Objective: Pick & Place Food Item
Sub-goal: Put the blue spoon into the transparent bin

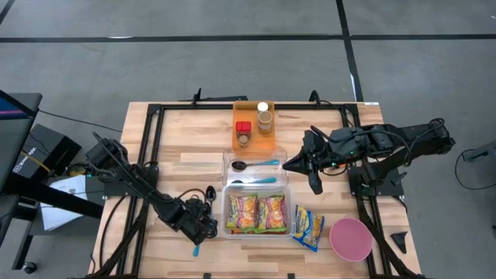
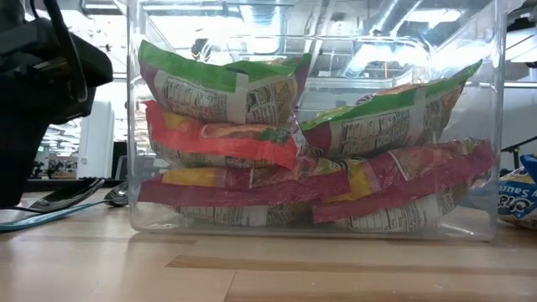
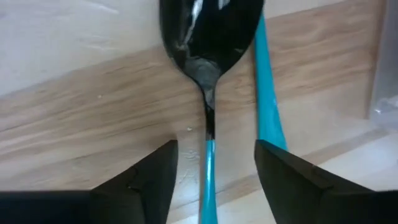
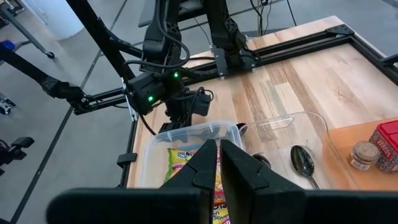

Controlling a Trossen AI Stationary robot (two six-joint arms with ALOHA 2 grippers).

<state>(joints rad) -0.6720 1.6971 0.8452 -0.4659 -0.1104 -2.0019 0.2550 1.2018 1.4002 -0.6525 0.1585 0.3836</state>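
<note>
My left gripper (image 1: pixel 203 223) is low over the table, just left of the clear bin (image 1: pixel 226 203) of snack packets (image 1: pixel 257 213). It is open (image 3: pixel 216 148), with a finger on each side of the teal handle (image 3: pixel 208 177) of a black-bowled spoon (image 3: pixel 208 37), not touching it. The spoon lies flat on the wood, and a second teal handle (image 3: pixel 267 112) lies beside it. My right gripper (image 1: pixel 298 164) is shut and empty (image 4: pixel 218 163), held above the clear spoon tray (image 1: pixel 229 158). One loose packet lies right of the bin.
An orange tray (image 1: pixel 236 116) with spice jars stands at the far middle. A pink bowl (image 1: pixel 350 239) sits at the near right. In the low view the bin wall (image 2: pixel 134 126) fills the frame, with the spoons (image 2: pixel 75 197) at its left and a blue packet (image 2: pixel 520 197) at its right.
</note>
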